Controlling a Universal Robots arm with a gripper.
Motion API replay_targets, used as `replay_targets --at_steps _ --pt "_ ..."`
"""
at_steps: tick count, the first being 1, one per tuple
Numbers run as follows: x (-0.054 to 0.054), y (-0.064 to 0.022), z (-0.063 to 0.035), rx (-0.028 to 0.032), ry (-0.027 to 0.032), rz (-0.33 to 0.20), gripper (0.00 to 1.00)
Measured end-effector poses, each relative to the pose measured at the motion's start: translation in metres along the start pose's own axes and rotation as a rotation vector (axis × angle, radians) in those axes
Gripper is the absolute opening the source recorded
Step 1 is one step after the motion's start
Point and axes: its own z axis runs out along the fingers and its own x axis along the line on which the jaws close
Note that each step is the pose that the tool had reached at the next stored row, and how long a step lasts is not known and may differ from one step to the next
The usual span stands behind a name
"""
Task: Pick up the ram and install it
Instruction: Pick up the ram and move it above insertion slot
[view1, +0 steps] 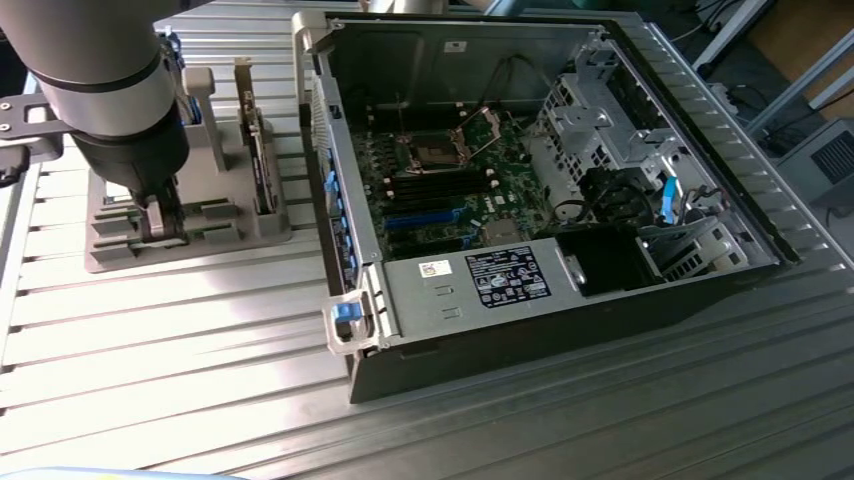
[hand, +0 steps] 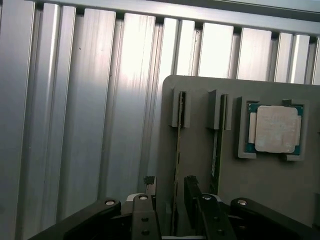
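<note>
The black two-fingered gripper (hand: 172, 212) hangs over the grey slotted plastic holder (hand: 197, 150). Its jaws are apart, straddling without clamping the thin, long green circuit-board ram (hand: 176, 150), which stands on edge in the slot nearest the holder's edge. A second dark stick (hand: 216, 145) stands in the holder's next slot. Probable hazard: an off-centre closure would land one finger first, tilting the ram so that it jams in the holder or slips free on lifting.
</note>
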Motion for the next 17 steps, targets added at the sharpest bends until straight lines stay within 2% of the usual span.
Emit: replay_targets --at_steps 5,17 --pt "-0.0061 0.0008 0.0033 0.0001 0.0006 -0.007 0.36" --pt "-0.0071 0.0065 0.0097 -0.0004 0.0042 -0.007 0.36"
